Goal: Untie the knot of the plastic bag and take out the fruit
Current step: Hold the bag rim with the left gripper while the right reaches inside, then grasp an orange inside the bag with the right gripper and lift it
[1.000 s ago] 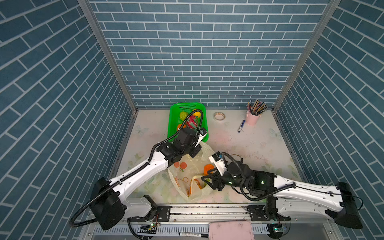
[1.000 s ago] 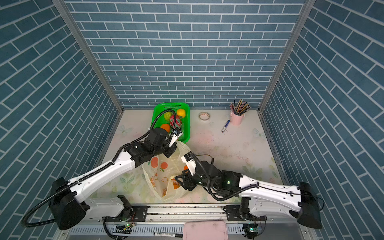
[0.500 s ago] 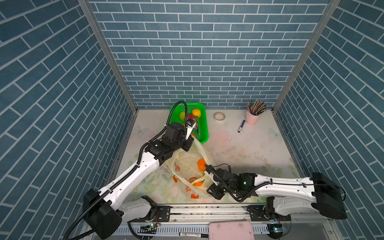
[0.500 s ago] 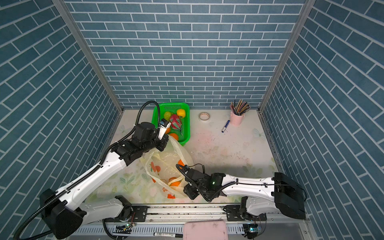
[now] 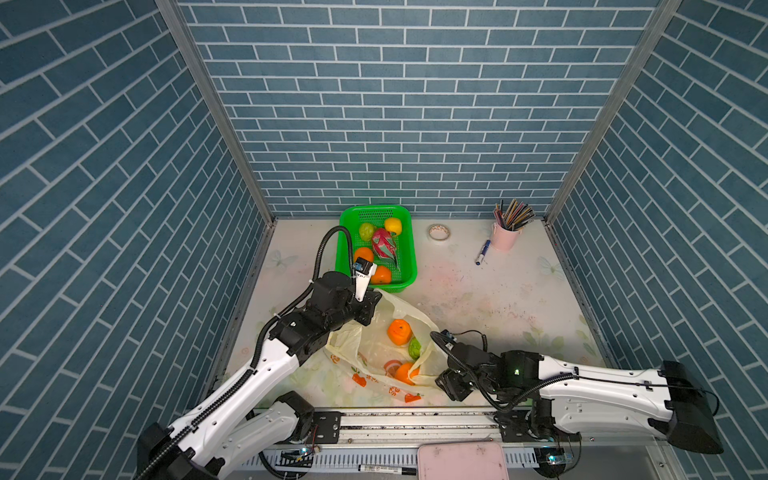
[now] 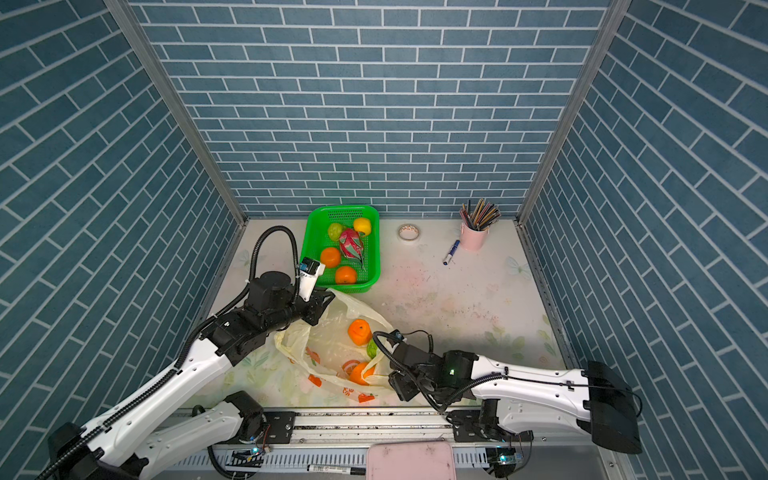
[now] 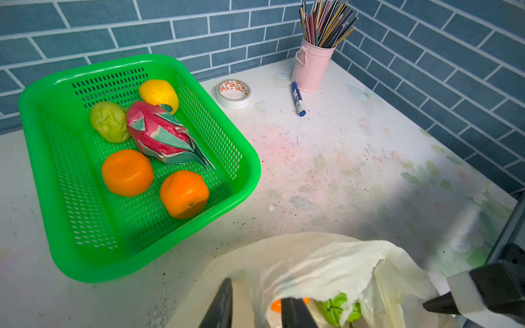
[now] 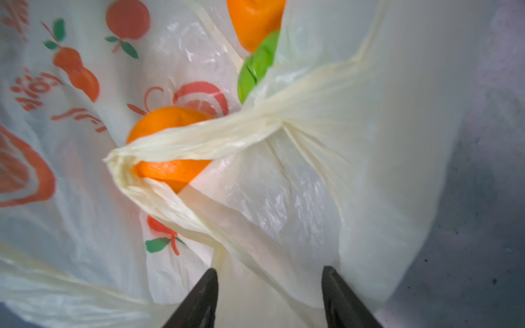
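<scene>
The plastic bag [image 5: 361,345] is found lying slack on the tabletop [image 5: 498,299] at the front, between the two arms, its mouth gaping upward. Three pieces of fruit are counted inside: two oranges [image 5: 399,331] and one green piece [image 5: 414,348], the green one half hidden by film.

In the right wrist view a twisted handle strip [image 8: 199,139] is laid across the nearer orange. Whether it is tied cannot be made out.

The left claw [image 7: 257,289] is narrowly parted at the bag's far rim. Film is seen between its fingers [image 7: 223,306], but a grip cannot be confirmed. The right claw [image 8: 270,268] is spread wide over the bag's near right side, with nothing clamped.

Just behind the bag, five pieces are counted in the green basket [image 5: 409,249]: two oranges, one green, one yellow, one dragon fruit [image 5: 384,245].

The tabletop's right half is occupied only by a tape roll [image 5: 439,232], a pen [image 5: 481,254] and a pink cup [image 5: 503,240], all set near the back wall.
</scene>
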{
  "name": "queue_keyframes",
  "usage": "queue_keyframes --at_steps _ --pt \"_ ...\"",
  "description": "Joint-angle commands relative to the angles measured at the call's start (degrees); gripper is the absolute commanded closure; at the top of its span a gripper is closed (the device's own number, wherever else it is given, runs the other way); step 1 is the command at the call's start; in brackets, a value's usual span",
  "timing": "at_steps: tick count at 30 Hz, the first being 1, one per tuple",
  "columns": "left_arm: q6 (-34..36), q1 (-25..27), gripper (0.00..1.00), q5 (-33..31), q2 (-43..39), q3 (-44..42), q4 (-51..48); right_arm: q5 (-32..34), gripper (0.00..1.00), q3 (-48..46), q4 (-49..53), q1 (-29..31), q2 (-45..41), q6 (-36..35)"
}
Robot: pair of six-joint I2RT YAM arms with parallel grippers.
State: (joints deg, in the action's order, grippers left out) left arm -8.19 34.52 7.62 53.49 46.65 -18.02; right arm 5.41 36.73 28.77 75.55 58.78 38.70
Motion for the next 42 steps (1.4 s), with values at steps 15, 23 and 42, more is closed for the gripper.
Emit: queue_keyframes --at_steps 15,23,42 --pt "-5.8 0.8 0.62 0.0 -4.2 -5.1 0.5 -0.6 0.34 12.1 -16.7 0.2 3.9 -5.5" --pt "-7.6 0.9 0.62 -2.3 -4.6 -6.3 0.8 4.9 0.28 17.6 -18.0 -0.8 20.3 -6.6" --pt "-9.3 0.8 0.62 -2.9 -4.2 -8.2 4.0 6.6 0.14 24.2 -15.4 -8.7 38.2 -5.6"
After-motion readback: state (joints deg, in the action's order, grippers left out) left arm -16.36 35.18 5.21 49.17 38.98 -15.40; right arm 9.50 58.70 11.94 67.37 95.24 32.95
